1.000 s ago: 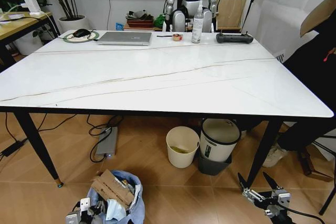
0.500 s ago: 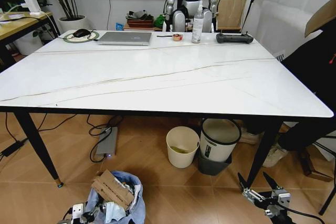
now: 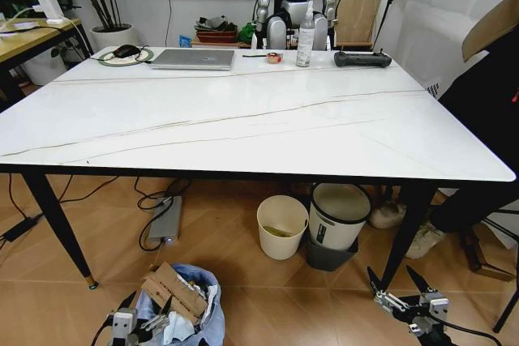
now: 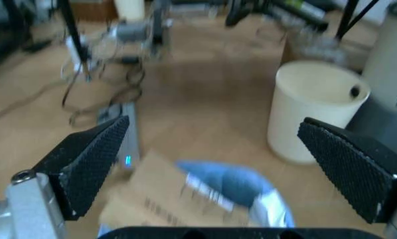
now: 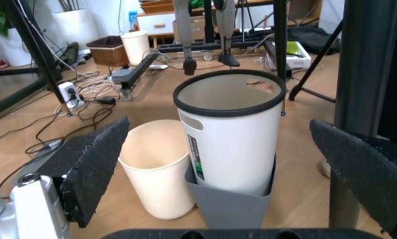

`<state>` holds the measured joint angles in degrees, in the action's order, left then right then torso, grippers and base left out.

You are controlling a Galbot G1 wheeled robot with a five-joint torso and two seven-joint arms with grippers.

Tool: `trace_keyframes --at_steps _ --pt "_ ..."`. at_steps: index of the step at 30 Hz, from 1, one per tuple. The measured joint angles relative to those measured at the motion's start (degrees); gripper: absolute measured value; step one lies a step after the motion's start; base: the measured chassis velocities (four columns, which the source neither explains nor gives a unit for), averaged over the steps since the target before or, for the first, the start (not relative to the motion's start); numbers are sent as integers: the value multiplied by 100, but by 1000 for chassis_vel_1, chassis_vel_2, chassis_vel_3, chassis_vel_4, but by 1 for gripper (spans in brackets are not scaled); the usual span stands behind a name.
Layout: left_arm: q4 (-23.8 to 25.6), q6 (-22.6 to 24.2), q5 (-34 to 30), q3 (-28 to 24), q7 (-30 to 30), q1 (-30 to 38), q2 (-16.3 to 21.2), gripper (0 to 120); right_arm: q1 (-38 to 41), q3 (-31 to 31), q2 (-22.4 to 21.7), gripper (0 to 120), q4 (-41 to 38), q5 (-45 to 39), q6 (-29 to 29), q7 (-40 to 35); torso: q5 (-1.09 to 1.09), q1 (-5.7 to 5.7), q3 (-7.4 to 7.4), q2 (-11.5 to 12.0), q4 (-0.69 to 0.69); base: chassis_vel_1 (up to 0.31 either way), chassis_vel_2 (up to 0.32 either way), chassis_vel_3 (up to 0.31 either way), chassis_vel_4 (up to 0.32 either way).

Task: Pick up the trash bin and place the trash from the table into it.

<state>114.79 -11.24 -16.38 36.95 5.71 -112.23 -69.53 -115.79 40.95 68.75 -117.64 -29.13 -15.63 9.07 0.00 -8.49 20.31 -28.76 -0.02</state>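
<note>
On the floor at the near left, in front of the table (image 3: 243,131), stands the trash bin (image 3: 207,318), its pale-blue bag bunched over the rim and already stuffed with trash (image 3: 182,313): a brown cardboard piece (image 3: 172,291) lies tilted across the top with white tissue and wrappers tucked beside it. The left gripper (image 3: 144,326) sits low at the bin's near-left edge; in the left wrist view its two black ribbed pads (image 4: 85,164) are spread wide with nothing between them, the cardboard and blue bag lying just below the gap. The bin looks light, and the bag is thin, slippery and crinkly, so pinching the plastic alone would likely slip or tear; the firmer hold would be the rim, with one finger inside and one outside so bag and wall are clamped together. The cardboard is loose and could tip out if the bin is tilted. Further right, under the table, stand a cream open bin (image 3: 282,226) and a grey-and-white bin (image 3: 336,224). At the far right the right gripper (image 3: 400,288) hangs low beside the table leg, fingers apart and holding nothing.
</note>
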Motion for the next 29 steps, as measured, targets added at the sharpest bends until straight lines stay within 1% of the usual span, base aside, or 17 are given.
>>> trace_keyframes --at_steps 2,3,4,5,7,8,10,29 --pt "17 -46 47 3 5 8 -5 100 0 0 0 100 0 0 0 0 1 0 0 0 0 0 0 0 0" --pt "64 -284 241 38 19 52 -21 100 0 0 0 100 0 0 0 0 0 0 0 0 1 0 0 0 0" --pt "85 -410 303 62 24 75 -24 100 0 0 0 100 0 0 0 0 -1 0 0 0 1 0 0 0 0" --pt "152 -672 379 116 34 123 -33 100 0 0 0 100 0 0 0 0 -1 0 0 0 1 0 0 0 0" --pt "232 -1054 426 157 35 206 -70 100 0 0 0 100 0 0 0 0 1 0 0 0 0 0 0 0 0" --pt "232 -1054 426 157 35 206 -70 100 0 0 0 100 0 0 0 0 1 0 0 0 0 0 0 0 0" --pt "249 -1236 441 168 33 252 -93 100 0 0 0 100 0 0 0 0 -1 0 0 0 0 0 0 0 0" --pt "228 -1230 423 168 16 266 -95 100 0 0 0 100 0 0 0 0 0 0 0 0 0 0 0 0 0"
